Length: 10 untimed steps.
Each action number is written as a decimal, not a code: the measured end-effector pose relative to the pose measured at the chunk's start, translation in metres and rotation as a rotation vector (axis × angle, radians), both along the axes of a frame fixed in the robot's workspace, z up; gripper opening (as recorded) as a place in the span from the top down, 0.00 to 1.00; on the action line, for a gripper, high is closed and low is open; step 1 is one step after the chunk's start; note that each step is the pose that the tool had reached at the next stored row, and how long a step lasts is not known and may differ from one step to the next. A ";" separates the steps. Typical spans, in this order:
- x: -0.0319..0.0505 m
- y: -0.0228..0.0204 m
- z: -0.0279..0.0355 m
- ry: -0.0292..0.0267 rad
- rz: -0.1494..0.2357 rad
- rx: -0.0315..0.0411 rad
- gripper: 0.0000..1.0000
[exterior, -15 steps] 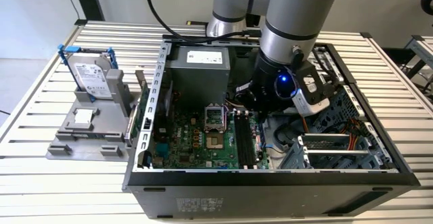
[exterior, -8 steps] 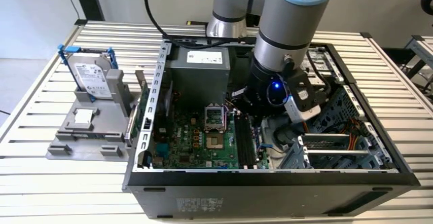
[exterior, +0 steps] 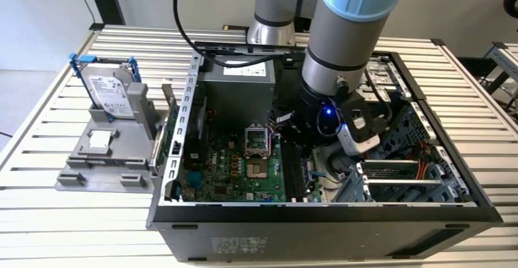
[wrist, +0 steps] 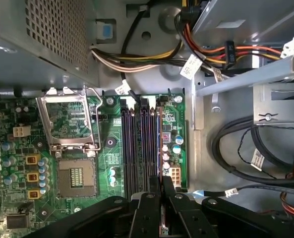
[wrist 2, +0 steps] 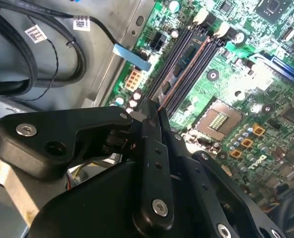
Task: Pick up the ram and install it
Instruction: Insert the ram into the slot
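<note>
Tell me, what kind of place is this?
Probably a robotics lab or test bench for computer assembly: an open PC case lies on a slatted metal table, a robot arm reaches in over the motherboard.

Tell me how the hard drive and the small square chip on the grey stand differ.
Pose: the hard drive stands upright, while the chip lies flat.
Size: the hard drive is far larger than the chip.
Mounting: the hard drive sits in a blue bracket; the chip has none.
Shared: both are silver and rest on the grey stand at the exterior view's left, outside the computer case.
</note>
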State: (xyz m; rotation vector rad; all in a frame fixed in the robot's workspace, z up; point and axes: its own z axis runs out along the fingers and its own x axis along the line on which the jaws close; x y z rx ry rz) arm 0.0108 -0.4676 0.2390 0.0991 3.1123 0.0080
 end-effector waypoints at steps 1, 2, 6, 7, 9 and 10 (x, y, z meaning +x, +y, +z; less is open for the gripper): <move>0.0000 -0.0007 -0.0003 0.0001 0.000 -0.0001 1.00; -0.0006 -0.0015 -0.0008 0.0000 -0.001 0.0000 1.00; -0.0018 -0.0032 -0.0040 0.0000 -0.006 0.0002 1.00; -0.0018 -0.0033 -0.0050 -0.0001 -0.006 0.0002 1.00; -0.0018 -0.0034 -0.0064 -0.0003 -0.006 0.0002 1.00; -0.0018 -0.0034 -0.0070 -0.0007 -0.006 0.0001 1.00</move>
